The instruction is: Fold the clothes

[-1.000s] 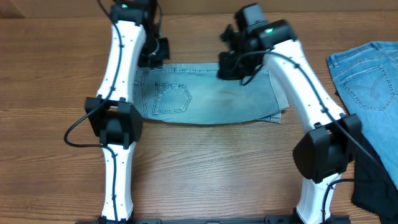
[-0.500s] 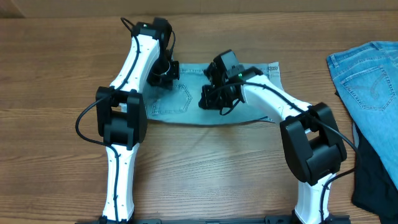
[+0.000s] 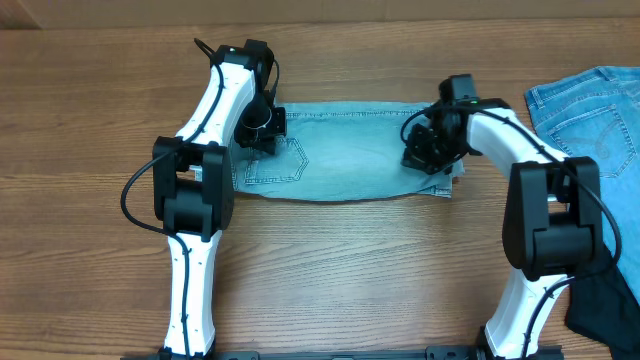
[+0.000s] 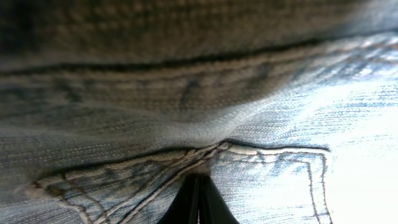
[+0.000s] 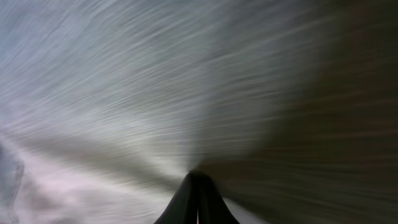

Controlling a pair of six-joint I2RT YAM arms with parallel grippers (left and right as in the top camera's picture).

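Note:
The clothes, pale blue denim shorts, lie flat and folded lengthwise across the middle of the wooden table, with a stitched back pocket near the left end. At that waistband end my left gripper is shut; in the left wrist view its tips press against a pocket seam of the denim, with no fabric visible between them. My right gripper is down on the right, cuff end. In the motion-blurred right wrist view it is shut, with pale cloth all round it.
Medium-blue jeans lie at the table's right edge, with a dark garment below them at the front right. Bare wood table stretches in front of the shorts, between the two arm bases.
My right gripper has swept from the middle of the shorts out to their right end, and the cloth now lies flatter there. The left gripper has stayed near the waistband.

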